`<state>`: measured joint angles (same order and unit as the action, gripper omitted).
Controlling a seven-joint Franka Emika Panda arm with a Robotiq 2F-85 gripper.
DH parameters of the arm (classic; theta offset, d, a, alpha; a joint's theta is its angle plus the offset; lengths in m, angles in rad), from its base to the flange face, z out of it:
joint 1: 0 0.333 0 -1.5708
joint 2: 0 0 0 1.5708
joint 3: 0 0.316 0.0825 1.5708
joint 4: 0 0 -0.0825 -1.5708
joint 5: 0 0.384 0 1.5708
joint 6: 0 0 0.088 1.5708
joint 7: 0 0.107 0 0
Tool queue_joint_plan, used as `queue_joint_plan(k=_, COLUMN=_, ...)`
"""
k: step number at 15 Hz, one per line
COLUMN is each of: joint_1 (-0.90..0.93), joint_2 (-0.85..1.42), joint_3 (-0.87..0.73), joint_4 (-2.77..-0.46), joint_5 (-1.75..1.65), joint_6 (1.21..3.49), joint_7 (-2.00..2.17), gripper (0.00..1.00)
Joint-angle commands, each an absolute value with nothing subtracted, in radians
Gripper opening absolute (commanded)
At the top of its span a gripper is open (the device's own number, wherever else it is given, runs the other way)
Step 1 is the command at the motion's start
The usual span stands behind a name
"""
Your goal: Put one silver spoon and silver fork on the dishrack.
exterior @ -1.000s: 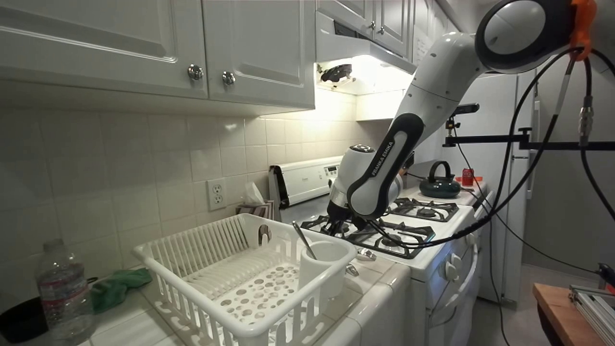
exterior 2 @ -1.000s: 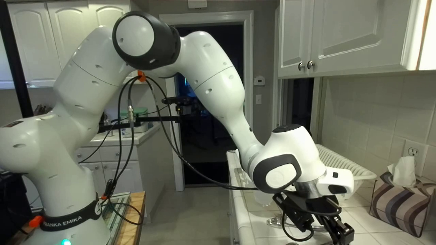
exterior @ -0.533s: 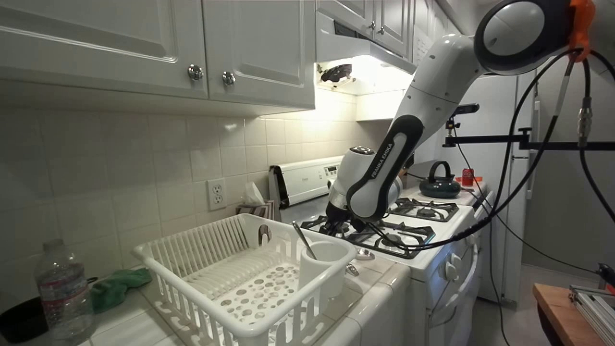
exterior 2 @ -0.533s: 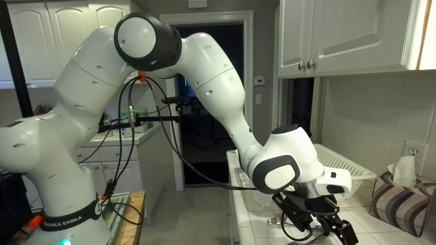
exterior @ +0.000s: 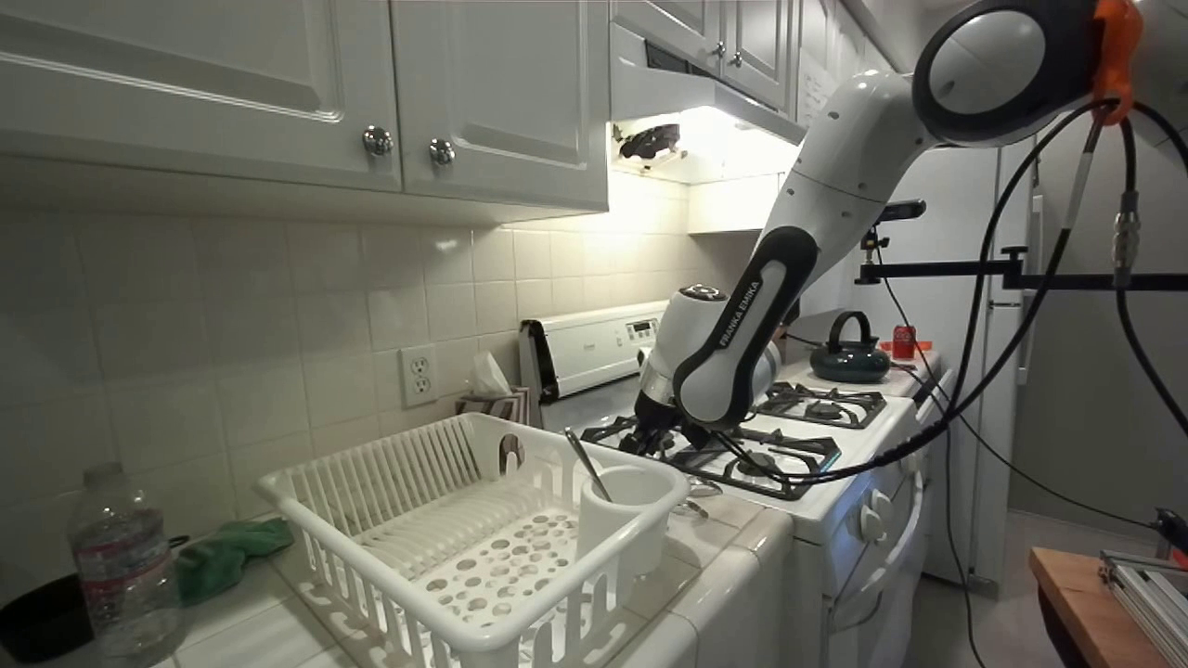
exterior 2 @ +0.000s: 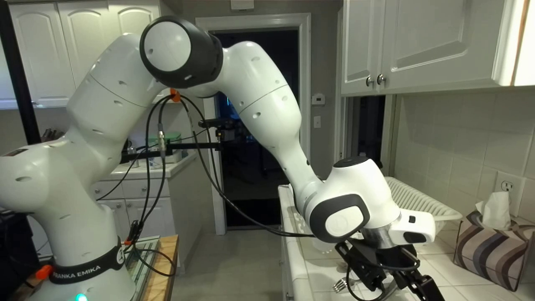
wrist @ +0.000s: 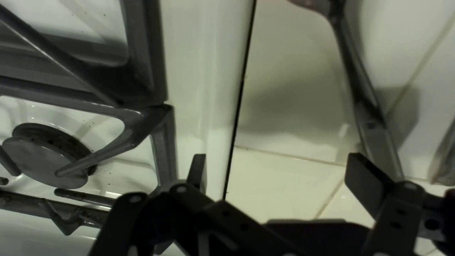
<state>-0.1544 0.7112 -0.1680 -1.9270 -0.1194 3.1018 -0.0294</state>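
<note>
My gripper (wrist: 279,174) stands open over the tiled counter beside the stove, with only bare tile and the stove edge showing between its fingers. In the wrist view a long silver utensil (wrist: 369,117) slants past the outer side of the right-hand finger; its head is cut off at the top. A bit of another utensil (wrist: 444,161) shows at the far right. The fork (exterior 2: 340,285) shows its tines near the gripper in an exterior view. Which utensil is the spoon I cannot tell. The white dishrack (exterior: 492,633) stands on the counter, away from the gripper.
A white cup (exterior: 624,524) in the rack holds an upright utensil (exterior: 588,466). A striped tissue box (exterior 2: 491,246) stands by the wall. Stove grates (wrist: 131,121) border the counter. A plastic bottle (exterior: 125,566) and green cloth (exterior: 227,557) lie beyond the rack.
My gripper's jaws have spread apart. The fork's tines have shifted and turned on the counter beside the hand. The arm itself has moved only slightly.
</note>
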Motion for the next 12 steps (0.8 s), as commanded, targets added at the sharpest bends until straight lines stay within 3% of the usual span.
queue_joint_plan(k=1, joint_1=-0.154, joint_2=0.721, joint_3=-0.191, joint_4=-1.919, joint_5=-0.107, joint_6=3.106, joint_7=-0.041, gripper=1.0)
queue_joint_plan(k=12, joint_1=-0.264, joint_2=0.645, joint_3=0.01, joint_4=-1.955, joint_5=-0.091, joint_6=3.09, joint_7=-0.094, gripper=1.0)
